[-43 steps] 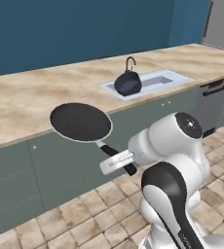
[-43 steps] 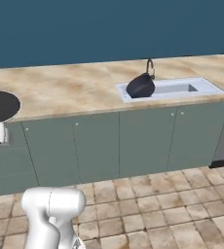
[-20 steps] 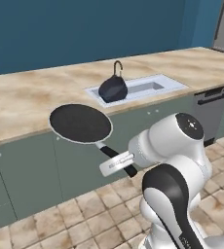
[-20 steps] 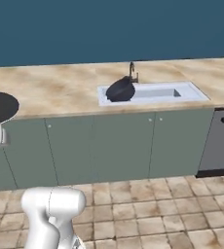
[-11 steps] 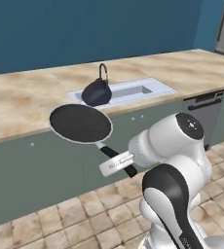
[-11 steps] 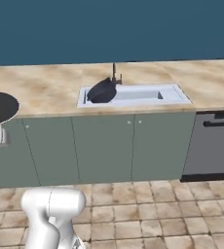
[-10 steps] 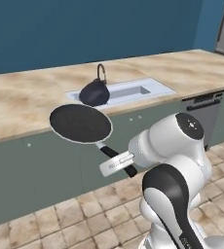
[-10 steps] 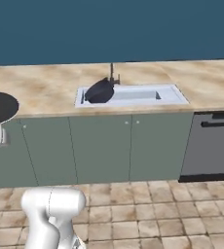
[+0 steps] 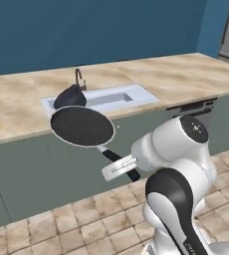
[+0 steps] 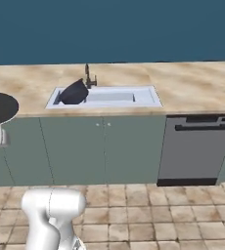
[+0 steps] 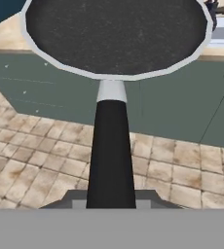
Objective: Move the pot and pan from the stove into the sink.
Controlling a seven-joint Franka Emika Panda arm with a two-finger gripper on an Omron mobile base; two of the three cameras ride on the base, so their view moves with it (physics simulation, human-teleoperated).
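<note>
Gripper (image 9: 124, 168) closed on long handle of pan (image 9: 81, 126), holding pan level in air in front of counter (image 9: 186, 74), near side of sink (image 9: 119, 98). Pot (image 9: 69, 97) tilted in left end of sink, beside faucet (image 9: 79, 78)

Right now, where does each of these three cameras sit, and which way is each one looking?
Left base view: behind the arm to its left, facing the beige marbled counter; the white arm rises lower right, carrying the shallow black frying pan.
Right base view: behind the arm to its right, facing the white sink; white arm parts show lower left.
Hand view: on the hand, looking along the pan's long black handle.
Both base views share the sink and the dark pot lying in it.
</note>
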